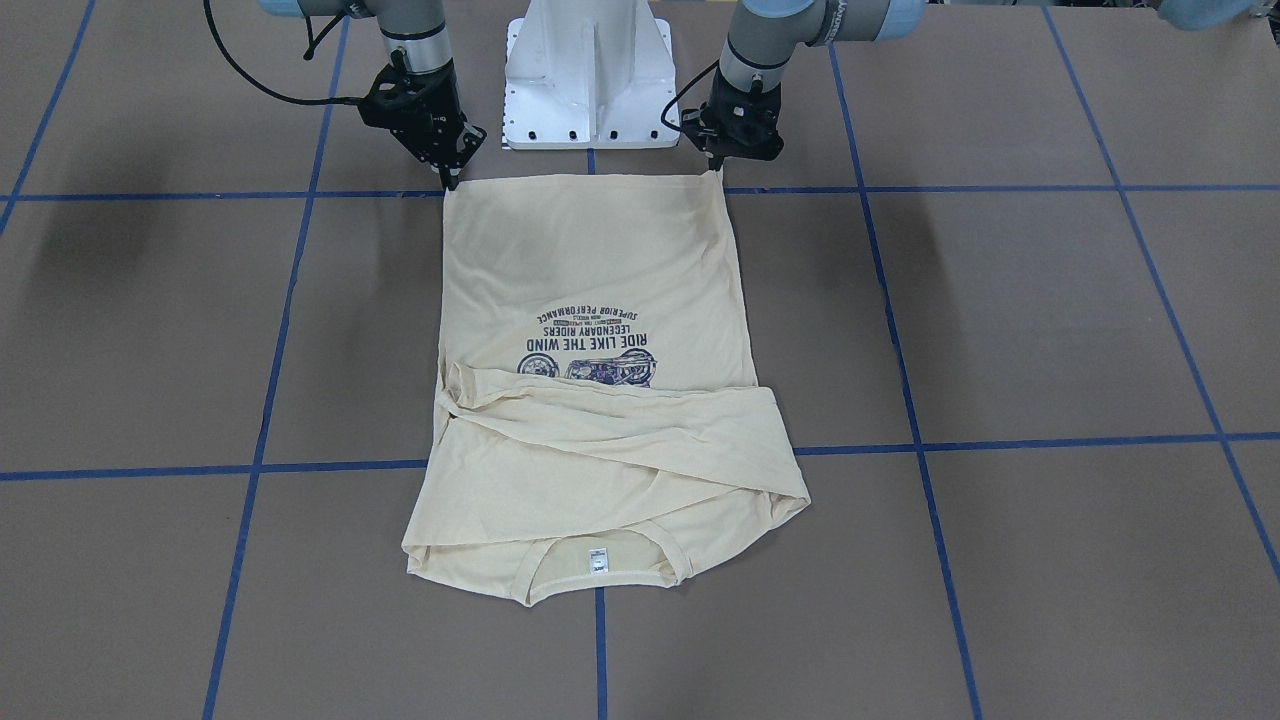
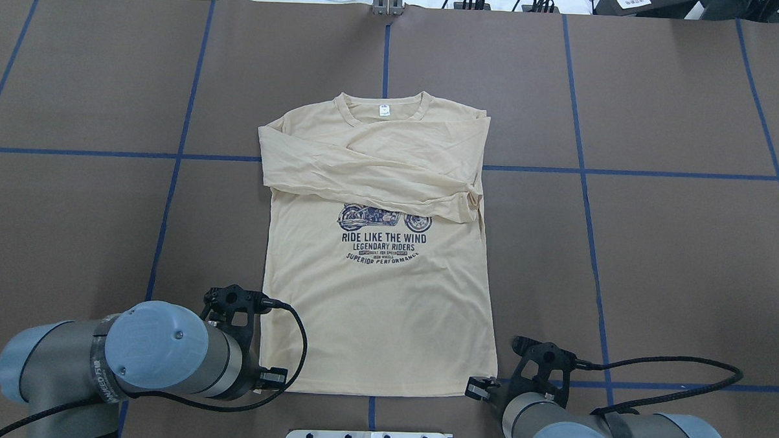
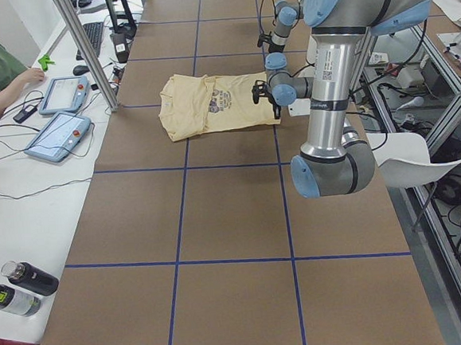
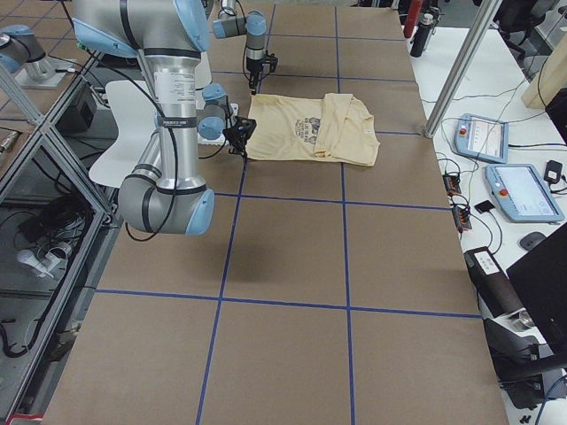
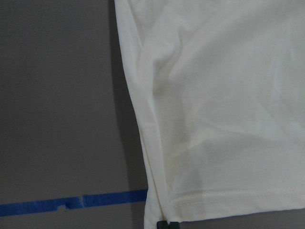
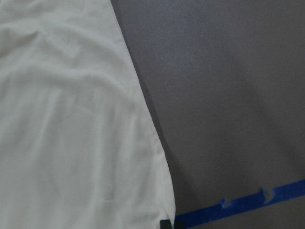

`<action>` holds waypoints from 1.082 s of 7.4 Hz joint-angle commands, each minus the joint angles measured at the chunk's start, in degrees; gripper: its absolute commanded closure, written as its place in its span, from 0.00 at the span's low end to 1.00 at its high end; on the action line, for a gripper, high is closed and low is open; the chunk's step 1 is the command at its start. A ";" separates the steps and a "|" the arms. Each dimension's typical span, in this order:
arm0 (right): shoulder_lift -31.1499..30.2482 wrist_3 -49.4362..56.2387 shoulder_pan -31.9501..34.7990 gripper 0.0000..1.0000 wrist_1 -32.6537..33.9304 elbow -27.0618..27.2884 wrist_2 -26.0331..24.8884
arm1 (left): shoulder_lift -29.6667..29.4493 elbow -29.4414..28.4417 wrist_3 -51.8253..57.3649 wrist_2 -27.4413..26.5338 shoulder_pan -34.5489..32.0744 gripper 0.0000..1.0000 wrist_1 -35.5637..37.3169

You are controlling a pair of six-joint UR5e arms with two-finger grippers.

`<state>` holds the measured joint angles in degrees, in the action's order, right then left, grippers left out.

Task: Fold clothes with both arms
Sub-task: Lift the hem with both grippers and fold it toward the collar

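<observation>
The left gripper has its two fingers pressed together on one corner of the hem, and the right gripper pinches the other corner in the same way. In each wrist view only a dark fingertip shows at the very corner of the cloth, so I judge that the hold is thin and takes only the edge. With one corner in each gripper, the hem runs almost straight between them. This seems to be the purpose of the hold: the lower half can then be lifted as one flat sheet and not as a bunch. The long-sleeved T-shirt lies flat and face up on the brown table, with the hem end just in front of the white pedestal base and the collar at the far end from the robot. Both sleeves are already laid across the chest, one over the other, and they cover the top of the motorcycle print. This makes the body a narrow rectangle, ready for a fold along its length. The small neck label shows inside the collar. The step in hand is probably to carry the hem up and over toward the collar. For that, both arms should rise and travel together, otherwise the hem goes slanted. Because the fabric is thin, a corner could also slip out of the pinch.
</observation>
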<state>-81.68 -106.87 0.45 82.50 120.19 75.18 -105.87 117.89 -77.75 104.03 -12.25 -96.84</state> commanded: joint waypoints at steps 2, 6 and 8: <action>-0.41 -0.18 4.27 1.00 9.98 17.45 8.42 | 1.18 14.05 0.06 9.48 -1.37 1.00 4.87; 3.79 0.43 10.60 1.00 23.14 27.52 20.71 | -1.18 24.00 0.41 15.07 -4.27 1.00 17.22; 15.89 4.28 16.92 1.00 22.44 9.44 18.96 | -8.44 10.24 1.28 8.85 -9.18 1.00 16.87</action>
<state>-72.44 -105.07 13.70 105.15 139.65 95.05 -110.38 135.80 -76.97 116.31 -18.92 -79.96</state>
